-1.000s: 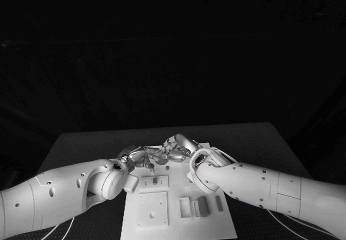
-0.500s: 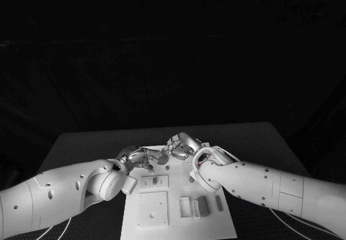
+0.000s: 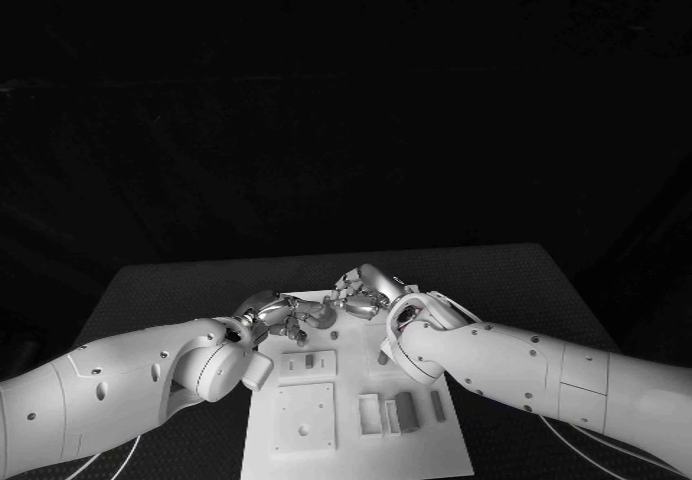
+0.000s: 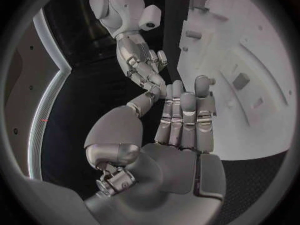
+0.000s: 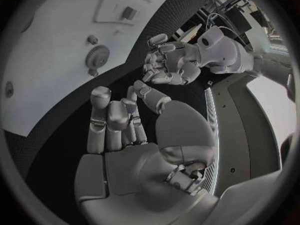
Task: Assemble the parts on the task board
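The white task board [image 3: 433, 445] lies in the middle of the table. Both hands hover over its far end. My left hand [image 3: 293, 316] has its fingers [image 4: 182, 116] bent and close together, thumb off to the side, with nothing in them. My right hand [image 3: 366, 289] is just beyond it, fingers [image 5: 115, 120] loosely bent and empty. The two hands nearly touch at the fingertips. A small gear [image 5: 97, 55] and a peg [image 5: 92, 39] sit on the board below the right hand. Square plates [image 3: 306, 415] and upright grey blocks [image 3: 391, 412] stand nearer me.
The black table [image 3: 159, 290] runs round the board on every side. More small parts [image 4: 240, 80] stand on the board beside the left hand. Both forearms lie over the board's sides.
The hands have drawn slightly apart: the right hand has shifted slightly, and the left hand has edged a little toward me.
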`<move>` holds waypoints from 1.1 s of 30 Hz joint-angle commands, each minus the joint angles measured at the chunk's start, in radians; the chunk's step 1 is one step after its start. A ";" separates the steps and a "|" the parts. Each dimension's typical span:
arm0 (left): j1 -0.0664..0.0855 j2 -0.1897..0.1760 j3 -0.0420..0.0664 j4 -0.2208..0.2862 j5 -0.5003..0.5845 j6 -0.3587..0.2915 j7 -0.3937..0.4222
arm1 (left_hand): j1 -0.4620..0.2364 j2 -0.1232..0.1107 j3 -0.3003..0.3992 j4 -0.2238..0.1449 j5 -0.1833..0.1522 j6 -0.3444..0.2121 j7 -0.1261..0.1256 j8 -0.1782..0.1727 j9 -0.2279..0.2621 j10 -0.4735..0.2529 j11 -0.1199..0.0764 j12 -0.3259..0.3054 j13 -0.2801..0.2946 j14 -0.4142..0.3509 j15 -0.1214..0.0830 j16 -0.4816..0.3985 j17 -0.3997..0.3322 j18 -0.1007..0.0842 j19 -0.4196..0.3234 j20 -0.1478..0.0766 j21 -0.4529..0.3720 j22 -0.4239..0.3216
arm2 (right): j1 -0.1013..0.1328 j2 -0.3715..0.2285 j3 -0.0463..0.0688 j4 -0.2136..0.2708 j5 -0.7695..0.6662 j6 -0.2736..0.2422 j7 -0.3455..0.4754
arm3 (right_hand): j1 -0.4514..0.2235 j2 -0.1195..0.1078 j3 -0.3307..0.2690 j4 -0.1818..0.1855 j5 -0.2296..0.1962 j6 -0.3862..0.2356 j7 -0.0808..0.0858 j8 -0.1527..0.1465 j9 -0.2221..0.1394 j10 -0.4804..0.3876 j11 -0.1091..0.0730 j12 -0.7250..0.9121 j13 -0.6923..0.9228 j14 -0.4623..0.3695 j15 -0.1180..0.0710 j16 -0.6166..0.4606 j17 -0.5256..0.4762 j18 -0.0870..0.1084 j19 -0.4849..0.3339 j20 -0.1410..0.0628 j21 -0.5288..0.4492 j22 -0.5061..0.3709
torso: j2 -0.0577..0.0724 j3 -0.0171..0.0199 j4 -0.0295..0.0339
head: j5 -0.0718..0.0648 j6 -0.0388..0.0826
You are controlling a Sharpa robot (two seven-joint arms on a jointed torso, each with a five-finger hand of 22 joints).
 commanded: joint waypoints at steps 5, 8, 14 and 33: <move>0.001 -0.001 0.001 -0.003 -0.009 -0.007 0.006 | 0.012 0.005 -0.006 0.003 0.002 0.007 0.001 0.004 0.001 0.004 -0.002 0.007 0.002 0.006 -0.009 0.009 -0.001 0.024 0.005 -0.009 0.009 0.023 | 0.000 -0.024 0.000 0.019 0.007 0.034 0.016 | 0.000 -0.036 -0.006 -0.006 0.002 0.001 0.006 -0.013 0.006 -0.003 -0.003 -0.004 0.001 0.000 -0.004 -0.005 0.002 0.041 0.005 0.001 0.006 0.020 | 0.000 -0.0003 0.0003 | 0.002 0.001; 0.001 -0.002 0.001 -0.004 -0.009 -0.009 0.004 | 0.011 0.005 -0.008 0.005 0.002 0.007 0.001 0.004 0.001 0.004 -0.002 0.007 0.002 0.007 -0.009 0.010 -0.002 0.024 0.006 -0.009 0.010 0.022 | -0.001 -0.030 0.000 0.029 0.004 0.050 0.023 | -0.015 -0.061 -0.022 -0.006 0.002 -0.005 0.009 -0.021 0.009 -0.005 -0.001 -0.005 0.002 -0.001 -0.001 -0.007 0.003 0.041 0.004 0.001 0.006 0.020 | 0.000 0.0000 0.0004 | 0.003 0.000; 0.001 -0.001 0.001 -0.004 -0.008 -0.013 0.001 | 0.009 0.006 -0.010 0.007 0.002 0.007 0.001 0.003 0.001 0.005 -0.003 0.009 0.003 0.008 -0.009 0.011 -0.002 0.024 0.006 -0.009 0.011 0.022 | -0.006 -0.029 0.000 0.044 -0.005 0.081 0.028 | -0.033 -0.093 -0.092 -0.009 0.002 -0.016 0.014 -0.036 0.018 -0.016 0.004 -0.007 0.005 -0.009 0.003 -0.009 0.006 0.041 -0.005 -0.001 0.003 0.019 | 0.000 0.0006 -0.0005 | 0.004 0.000; 0.001 0.002 0.000 0.005 -0.008 0.013 -0.005 | 0.008 0.006 -0.013 0.008 0.002 0.008 0.001 0.003 0.001 0.008 -0.004 0.012 0.005 0.008 -0.010 0.012 -0.003 0.025 0.006 -0.010 0.012 0.022 | -0.008 -0.002 0.000 0.019 -0.025 0.069 0.000 | -0.071 -0.086 -0.169 -0.004 0.002 -0.009 0.013 -0.050 0.033 -0.020 0.003 -0.007 0.007 -0.012 0.002 -0.009 0.010 0.041 -0.007 -0.004 -0.004 0.016 | 0.000 -0.0006 0.0007 | 0.003 -0.002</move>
